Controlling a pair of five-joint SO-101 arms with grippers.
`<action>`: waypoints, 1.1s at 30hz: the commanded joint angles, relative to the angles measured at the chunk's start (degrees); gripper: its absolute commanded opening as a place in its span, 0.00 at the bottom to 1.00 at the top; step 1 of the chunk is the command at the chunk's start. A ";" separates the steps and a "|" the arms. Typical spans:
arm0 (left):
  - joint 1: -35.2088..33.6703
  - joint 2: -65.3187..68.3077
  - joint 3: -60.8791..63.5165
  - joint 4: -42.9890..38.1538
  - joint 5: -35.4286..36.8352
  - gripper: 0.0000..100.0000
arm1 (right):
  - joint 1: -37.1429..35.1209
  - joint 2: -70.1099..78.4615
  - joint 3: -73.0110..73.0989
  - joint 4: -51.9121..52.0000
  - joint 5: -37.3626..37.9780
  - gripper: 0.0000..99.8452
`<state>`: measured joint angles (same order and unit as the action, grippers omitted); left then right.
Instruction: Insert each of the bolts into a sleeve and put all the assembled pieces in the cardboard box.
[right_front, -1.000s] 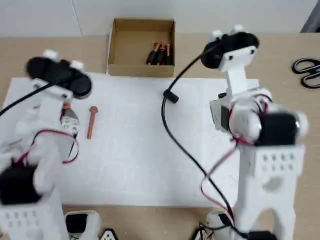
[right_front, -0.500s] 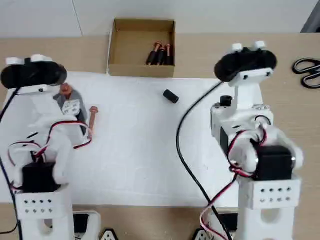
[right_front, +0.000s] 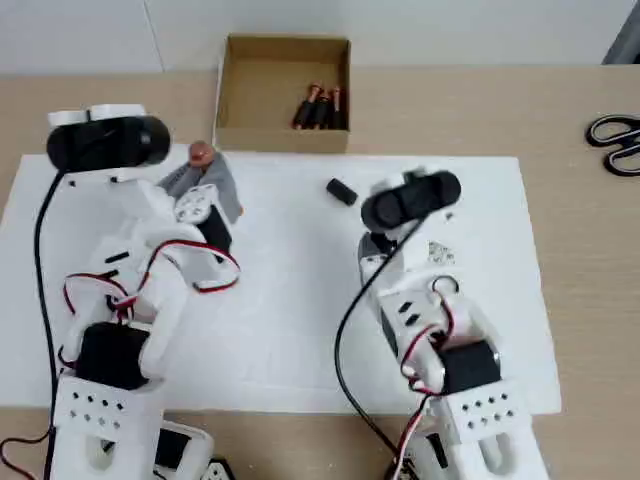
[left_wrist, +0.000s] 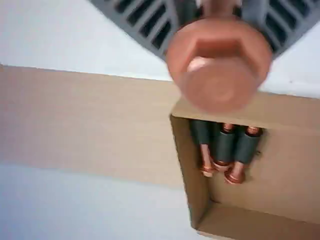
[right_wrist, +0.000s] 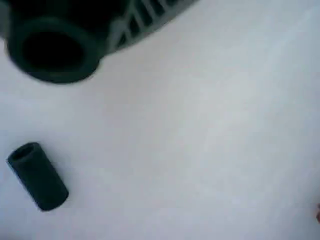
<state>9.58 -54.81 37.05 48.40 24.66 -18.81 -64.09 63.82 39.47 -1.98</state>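
Observation:
My left gripper is shut on a copper bolt, held off the white mat just left of the cardboard box. In the left wrist view the bolt's hex head sticks out between the grey jaws of the left gripper, with the box beyond. Three assembled pieces lie in the box's right half. My right gripper is shut on a black sleeve, low over the mat. A second, loose sleeve lies on the mat, near it.
The white mat covers the middle of the table. Scissors lie at the far right edge. The right arm's black cable loops across the mat in front of its base.
The left arm has swung its bolt right and up toward the box. The right arm has drawn back from the table's far side and now sits lower, over the mat near the loose sleeve.

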 joint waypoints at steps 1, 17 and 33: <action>2.29 -0.44 -0.31 -1.93 0.53 0.01 | -1.71 -7.60 5.36 -7.69 -0.62 0.00; 12.92 6.51 -0.40 -4.75 4.84 0.01 | -9.80 -21.49 20.04 -15.34 -0.79 0.00; 16.53 6.33 3.12 -5.89 4.92 0.01 | -14.64 -21.49 19.78 -11.47 -0.79 0.00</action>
<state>26.02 -48.04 39.87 44.44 29.32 -33.14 -84.40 84.31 27.87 -1.98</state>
